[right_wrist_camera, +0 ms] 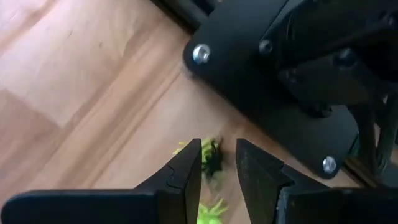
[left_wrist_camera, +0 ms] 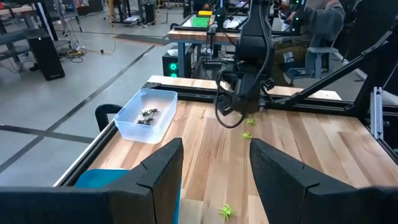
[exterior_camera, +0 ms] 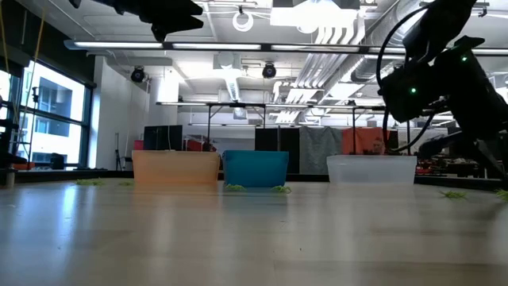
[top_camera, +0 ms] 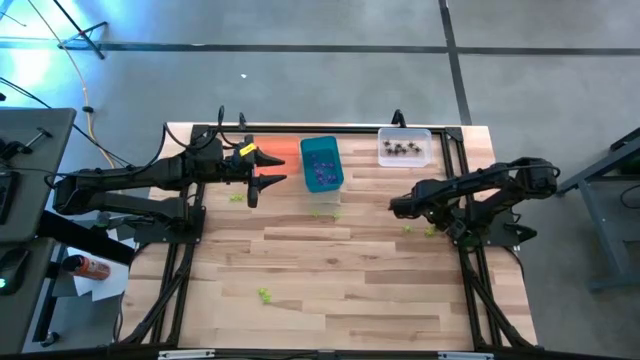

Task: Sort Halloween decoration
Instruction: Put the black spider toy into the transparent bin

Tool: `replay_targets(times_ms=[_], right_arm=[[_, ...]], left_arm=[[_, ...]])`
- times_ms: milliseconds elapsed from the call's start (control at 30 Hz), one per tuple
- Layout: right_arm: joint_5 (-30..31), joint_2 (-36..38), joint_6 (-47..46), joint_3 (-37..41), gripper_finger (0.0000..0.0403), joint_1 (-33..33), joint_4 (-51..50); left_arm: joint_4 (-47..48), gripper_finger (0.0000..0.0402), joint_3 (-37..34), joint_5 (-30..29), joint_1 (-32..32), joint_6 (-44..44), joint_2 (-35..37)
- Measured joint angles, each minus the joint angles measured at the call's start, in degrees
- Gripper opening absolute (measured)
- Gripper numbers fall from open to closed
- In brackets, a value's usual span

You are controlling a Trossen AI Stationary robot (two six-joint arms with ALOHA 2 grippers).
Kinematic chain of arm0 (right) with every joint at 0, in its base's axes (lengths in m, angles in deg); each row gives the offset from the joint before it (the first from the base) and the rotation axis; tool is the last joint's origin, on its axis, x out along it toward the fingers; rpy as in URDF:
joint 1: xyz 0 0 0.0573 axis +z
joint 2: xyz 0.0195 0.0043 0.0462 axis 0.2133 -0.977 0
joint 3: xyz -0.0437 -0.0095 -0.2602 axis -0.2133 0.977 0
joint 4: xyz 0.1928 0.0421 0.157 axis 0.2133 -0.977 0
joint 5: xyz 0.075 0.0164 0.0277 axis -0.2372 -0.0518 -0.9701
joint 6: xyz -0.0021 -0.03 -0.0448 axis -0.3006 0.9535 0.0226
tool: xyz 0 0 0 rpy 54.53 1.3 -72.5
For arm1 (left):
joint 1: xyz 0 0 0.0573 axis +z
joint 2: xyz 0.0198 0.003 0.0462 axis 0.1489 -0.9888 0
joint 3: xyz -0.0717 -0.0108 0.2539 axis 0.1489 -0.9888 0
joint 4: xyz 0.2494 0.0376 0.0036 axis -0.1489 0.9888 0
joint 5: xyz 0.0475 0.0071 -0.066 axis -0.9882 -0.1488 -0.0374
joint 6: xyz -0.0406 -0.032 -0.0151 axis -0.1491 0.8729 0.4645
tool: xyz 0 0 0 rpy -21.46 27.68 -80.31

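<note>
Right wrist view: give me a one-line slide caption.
Right gripper poised, fingers parted, over a black spider trinket beside yellow-green ones on the wooden table.

The left arm reaches in from the table's left side toward the middle, stretched nearly level and held high above the surface. Its left gripper has its two dark fingers standing clearly apart with nothing between them. The right arm is folded at the right side of the table, elbow bent back on itself, wrist tipped steeply down toward the surface. Its right gripper sits low, fingers drawn close together with only a narrow gap left between the tips
</note>
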Motion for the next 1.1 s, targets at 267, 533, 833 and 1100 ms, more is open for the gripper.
replay_targets(times_ms=[267,533,833,1100], right_arm=[[0.91,0.02,0.92,0.37,0.0094,-0.92,2.03],[0.6,0.03,2.0,0.38,0.0094,0.18,2.13],[-0.9,0.04,2.61,2.04,0.0078,0.39,5.37],[1.61,0.07,5.96,0.02,0.0038,0.39,3.44]], left_arm=[[-0.01,0.0172,0.01,0.02,0.04,0.0,0.0],[-0.02,0.0172,0.0,0.02,0.02,0.78,0.0],[1.33,0.0172,0.01,0.04,0.02,2.58,0.0],[1.47,0.0172,0.0,0.03,0.02,2.6,0.0]])
